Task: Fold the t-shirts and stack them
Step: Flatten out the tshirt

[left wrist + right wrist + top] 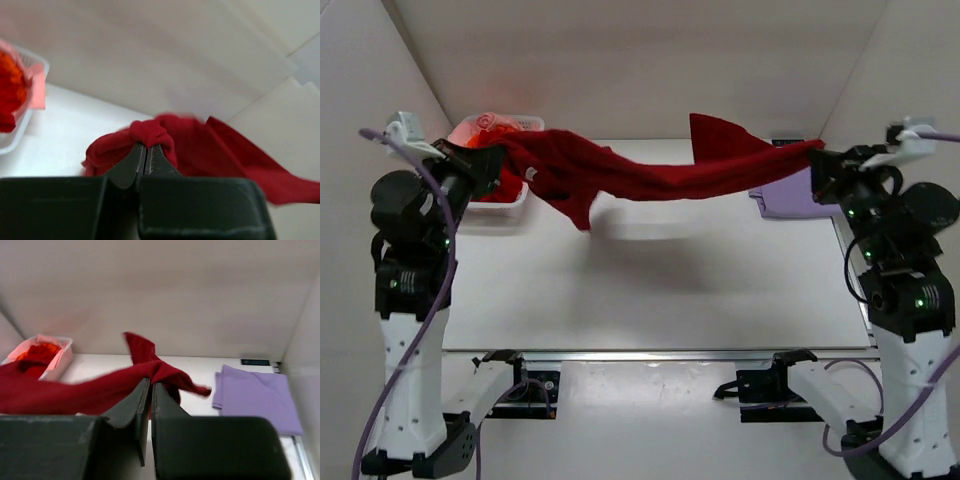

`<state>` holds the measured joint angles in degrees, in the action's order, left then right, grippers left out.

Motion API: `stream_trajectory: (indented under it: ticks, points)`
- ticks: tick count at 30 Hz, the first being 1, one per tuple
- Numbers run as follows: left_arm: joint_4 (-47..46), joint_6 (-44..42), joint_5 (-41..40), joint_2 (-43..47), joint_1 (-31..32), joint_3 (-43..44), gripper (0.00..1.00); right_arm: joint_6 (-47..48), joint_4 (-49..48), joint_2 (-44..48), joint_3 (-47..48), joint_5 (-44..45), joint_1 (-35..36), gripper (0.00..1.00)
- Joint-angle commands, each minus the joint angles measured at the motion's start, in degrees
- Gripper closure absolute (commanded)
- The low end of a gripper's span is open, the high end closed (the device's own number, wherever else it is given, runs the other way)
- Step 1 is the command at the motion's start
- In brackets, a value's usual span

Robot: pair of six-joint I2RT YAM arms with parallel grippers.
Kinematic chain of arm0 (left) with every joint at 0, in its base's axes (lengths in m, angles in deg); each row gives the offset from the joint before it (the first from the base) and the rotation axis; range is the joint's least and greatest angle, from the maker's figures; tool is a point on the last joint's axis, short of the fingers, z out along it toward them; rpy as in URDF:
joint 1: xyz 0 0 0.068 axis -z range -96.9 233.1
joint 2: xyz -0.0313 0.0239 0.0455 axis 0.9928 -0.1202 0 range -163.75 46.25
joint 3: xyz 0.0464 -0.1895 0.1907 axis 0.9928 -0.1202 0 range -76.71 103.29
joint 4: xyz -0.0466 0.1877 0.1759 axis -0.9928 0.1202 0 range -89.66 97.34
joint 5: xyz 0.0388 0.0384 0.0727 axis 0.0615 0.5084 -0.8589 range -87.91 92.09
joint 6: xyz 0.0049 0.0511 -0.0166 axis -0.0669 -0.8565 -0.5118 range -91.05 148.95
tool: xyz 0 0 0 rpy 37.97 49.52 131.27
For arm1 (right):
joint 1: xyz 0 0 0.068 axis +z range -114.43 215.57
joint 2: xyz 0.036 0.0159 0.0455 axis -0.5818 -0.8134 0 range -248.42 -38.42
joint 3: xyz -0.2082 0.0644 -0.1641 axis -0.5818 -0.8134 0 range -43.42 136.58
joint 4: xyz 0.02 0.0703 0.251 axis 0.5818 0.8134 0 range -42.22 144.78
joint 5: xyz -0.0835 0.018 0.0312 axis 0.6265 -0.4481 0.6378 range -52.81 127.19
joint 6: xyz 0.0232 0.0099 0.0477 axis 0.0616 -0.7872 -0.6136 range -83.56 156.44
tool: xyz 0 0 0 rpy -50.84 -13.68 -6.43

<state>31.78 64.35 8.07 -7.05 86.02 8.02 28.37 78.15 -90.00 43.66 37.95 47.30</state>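
The large dark red t-shirt (640,172) hangs stretched in the air between my two grippers, sagging in the middle above the table. My left gripper (498,158) is shut on its left end; the left wrist view shows the cloth (200,145) bunched at the closed gripper (146,147). My right gripper (817,160) is shut on the right end; the right wrist view shows the cloth (75,390) at the closed gripper (151,382). A folded pale lavender t-shirt (790,195) lies at the back right and shows in the right wrist view (255,397). Orange-red and pink shirts (485,128) sit in the basket.
A white plastic basket (505,200) stands at the back left behind my left gripper; it also shows in the left wrist view (20,125) and the right wrist view (60,360). White walls enclose the table at back and sides. A metal rail (660,352) runs along the near edge.
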Motion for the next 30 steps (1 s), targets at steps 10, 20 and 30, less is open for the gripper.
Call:
stream_trajectory:
  ticks: [10, 20, 30]
  points:
    - [4.32, -4.63, -18.19, 4.44, 12.28, 12.65, 1.00, -3.17, 3.73, 1.31, 3.69, -20.35, -15.51, 0.99]
    - [-1.99, -4.99, -3.01, 0.13, 3.77, -4.37, 1.00, -2.48, -0.84, -5.64, -5.16, -23.28, -15.87, 1.00]
    - [-10.87, -6.39, 6.14, -14.98, -0.53, -11.01, 1.00, 2.36, -1.64, -24.16, -0.18, -18.08, -10.69, 1.00]
